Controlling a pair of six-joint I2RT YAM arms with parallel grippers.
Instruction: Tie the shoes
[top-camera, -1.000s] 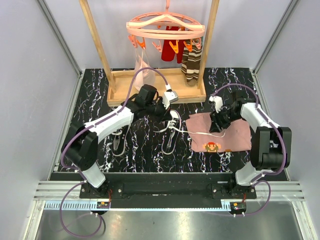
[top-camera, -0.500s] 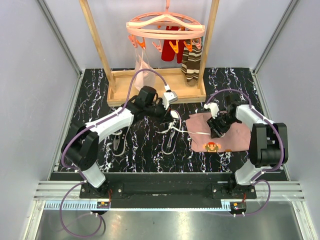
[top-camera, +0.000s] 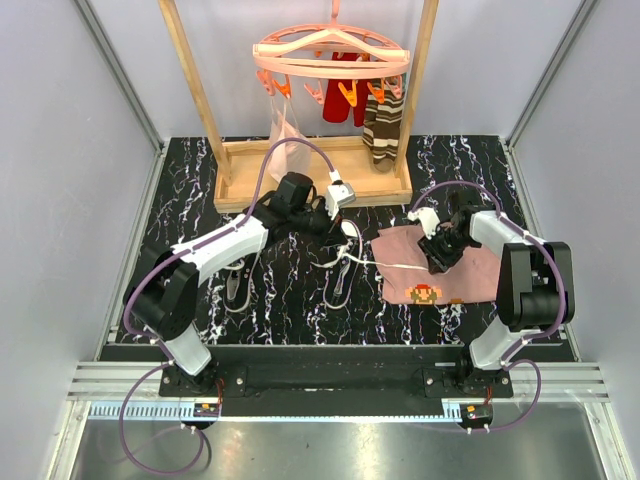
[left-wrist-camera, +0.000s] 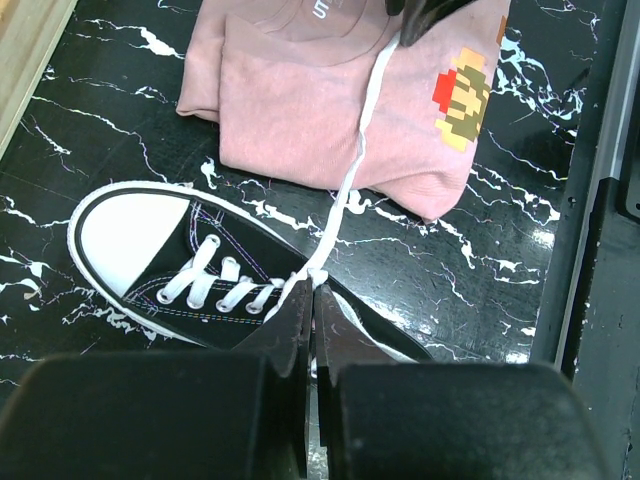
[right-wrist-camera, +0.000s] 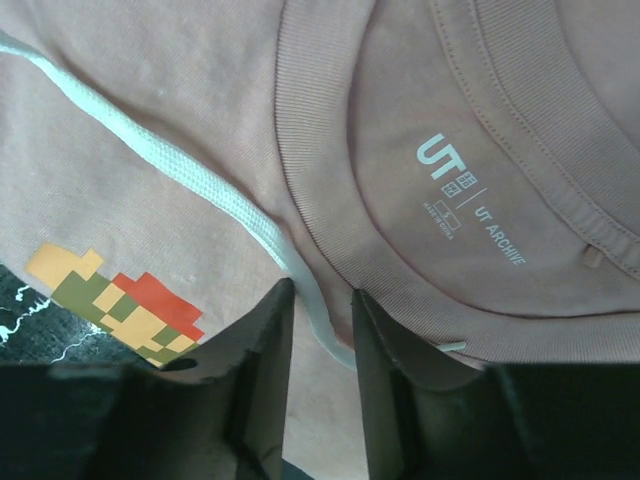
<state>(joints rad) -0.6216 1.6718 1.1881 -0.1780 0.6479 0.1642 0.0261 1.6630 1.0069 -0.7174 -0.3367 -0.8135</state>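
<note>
While the left tool (left-wrist-camera: 312, 300) stays clenched on the lace (left-wrist-camera: 352, 190) at the shoe (left-wrist-camera: 230, 285), the right tool (right-wrist-camera: 318, 310), closing astride it, may miss.

The black white-veined table (top-camera: 180, 210) carries two shoes: one (left-wrist-camera: 200, 275) lies directly under the left fingers (left-wrist-camera: 292, 330), toe cap pointing away from them, the other (top-camera: 238, 280) on their far side by the arm. A folded pink shirt (right-wrist-camera: 420, 110) lies under the right fingers (right-wrist-camera: 255, 330). A wooden tray (top-camera: 310, 185) stands beyond both.
</note>
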